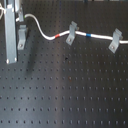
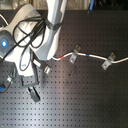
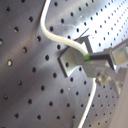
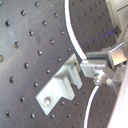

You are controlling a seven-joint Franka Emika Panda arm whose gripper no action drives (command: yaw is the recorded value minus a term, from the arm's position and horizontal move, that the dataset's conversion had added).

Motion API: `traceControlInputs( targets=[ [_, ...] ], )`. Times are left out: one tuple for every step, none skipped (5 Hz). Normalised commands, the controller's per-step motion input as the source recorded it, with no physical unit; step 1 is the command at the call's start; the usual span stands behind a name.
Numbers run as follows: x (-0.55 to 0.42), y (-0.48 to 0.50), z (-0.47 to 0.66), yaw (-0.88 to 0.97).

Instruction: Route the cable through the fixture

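Your arm (image 2: 47,30) is the usual glossy white shell with black cables looped over it and a glowing blue light on one side. Grey metal fingers (image 3: 107,57) (a round screw head sits just behind them) are at a green band on the white cable.

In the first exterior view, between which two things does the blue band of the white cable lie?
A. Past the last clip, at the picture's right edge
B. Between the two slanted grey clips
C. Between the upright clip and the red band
B: the blue band sits on the cable between the two slanted clips, right of the red band.
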Motion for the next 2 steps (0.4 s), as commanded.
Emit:
traceControlInputs(
  targets=[
    [-0.117,0.590,0.17,0.01],
    [-0.133,0.625,0.17,0.03]
  ],
)
